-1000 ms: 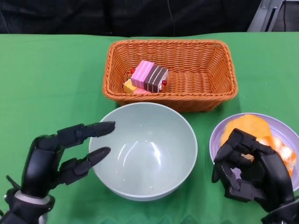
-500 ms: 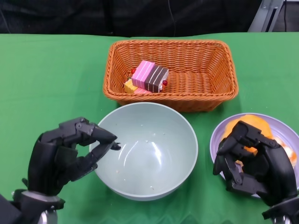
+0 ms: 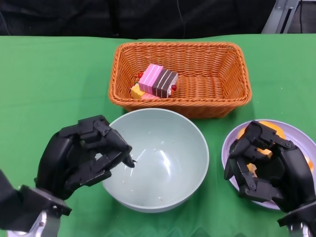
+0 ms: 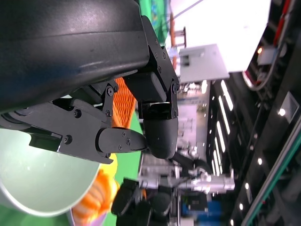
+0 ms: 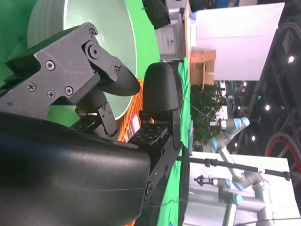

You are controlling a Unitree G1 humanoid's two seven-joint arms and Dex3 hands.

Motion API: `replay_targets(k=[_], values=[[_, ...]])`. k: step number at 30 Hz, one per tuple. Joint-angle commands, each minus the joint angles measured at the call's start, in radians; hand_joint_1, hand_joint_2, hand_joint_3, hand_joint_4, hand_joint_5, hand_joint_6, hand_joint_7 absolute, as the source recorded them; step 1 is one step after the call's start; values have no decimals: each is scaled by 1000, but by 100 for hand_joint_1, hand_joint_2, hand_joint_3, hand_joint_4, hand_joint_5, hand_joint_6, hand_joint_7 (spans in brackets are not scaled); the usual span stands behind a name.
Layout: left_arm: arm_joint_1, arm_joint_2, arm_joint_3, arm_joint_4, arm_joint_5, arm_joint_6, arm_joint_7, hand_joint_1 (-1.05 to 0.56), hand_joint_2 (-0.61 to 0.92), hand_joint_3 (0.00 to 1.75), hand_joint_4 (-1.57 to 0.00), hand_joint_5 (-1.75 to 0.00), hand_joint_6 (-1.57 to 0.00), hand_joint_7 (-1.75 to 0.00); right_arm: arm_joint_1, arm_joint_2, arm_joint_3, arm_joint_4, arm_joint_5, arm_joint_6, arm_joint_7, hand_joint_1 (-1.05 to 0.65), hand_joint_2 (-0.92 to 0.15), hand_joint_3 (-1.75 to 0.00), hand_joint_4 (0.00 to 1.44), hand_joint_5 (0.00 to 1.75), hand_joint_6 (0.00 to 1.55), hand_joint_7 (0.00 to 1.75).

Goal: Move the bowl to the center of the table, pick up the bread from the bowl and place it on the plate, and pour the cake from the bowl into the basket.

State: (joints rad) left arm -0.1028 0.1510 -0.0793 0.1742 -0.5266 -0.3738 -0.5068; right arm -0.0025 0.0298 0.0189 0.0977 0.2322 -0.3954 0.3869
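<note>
A: Well, where does the bowl (image 3: 158, 160) sit?

B: It stands upright on the green table (image 3: 49, 84), near the front edge and about midway across, just in front of the wicker basket (image 3: 180, 79). Its inside is pale green and glossy, and I see no food in it.

A: And the cake (image 3: 157, 81)?

B: It lies in the basket, toward the basket's left half: a pink, white and brown striped block, with a small yellow piece (image 3: 137, 91) beside it.

A: The bread (image 3: 266, 131)?

B: An orange, rounded piece lies on the lilac plate (image 3: 301, 138), to the right of the bowl. Most of it is hidden behind the right hand (image 3: 269, 170).

A: How is that right hand posed?

B: It hangs over the plate, back toward the camera, fingers curled inward. Whether the fingertips touch the bread I cannot tell; the hand covers the spot. The right wrist view shows its fingers (image 5: 160, 89) bent close together with the bowl's rim (image 5: 129, 33) beyond them.

A: And the left hand (image 3: 81, 155)?

B: It is at the bowl's left rim, knuckles up, fingers curled tightly together. The fingertips (image 3: 126, 158) reach well past the rim, over the bowl's inside. I cannot tell whether they touch or grip it. In the left wrist view the fingers (image 4: 157, 127) fold toward one another, with the bowl's wall (image 4: 37, 188) below them and orange wicker behind.
</note>
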Motion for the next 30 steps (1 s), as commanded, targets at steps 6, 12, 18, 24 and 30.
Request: replay_targets(k=[6,12,18,24,30], values=[[25,-16,40,-59,11,83,-60,-9,89,47,-84,-151,-86,-121,19,-12,12,-61,-12,31,-13,-12,-46,-128,75,174,69,150],[24,-27,57,-65,16,109,-92,-9,85,57,-84,-152,-86,-121,34,-15,34,-99,-17,46,-11,-13,-46,-128,75,173,69,149],[31,-36,66,-77,27,132,-105,-10,75,76,-85,-153,-86,-122,46,-27,49,-132,-10,69,1,-11,-50,-124,75,170,68,148],[32,-42,72,-80,32,138,-109,-10,74,78,-85,-153,-86,-121,46,-28,49,-135,-9,74,2,-10,-50,-125,75,171,67,148],[28,-45,75,-75,42,139,-113,-10,73,79,-85,-153,-87,-121,44,-25,50,-134,-12,71,-1,-10,-50,-125,75,171,67,148]])
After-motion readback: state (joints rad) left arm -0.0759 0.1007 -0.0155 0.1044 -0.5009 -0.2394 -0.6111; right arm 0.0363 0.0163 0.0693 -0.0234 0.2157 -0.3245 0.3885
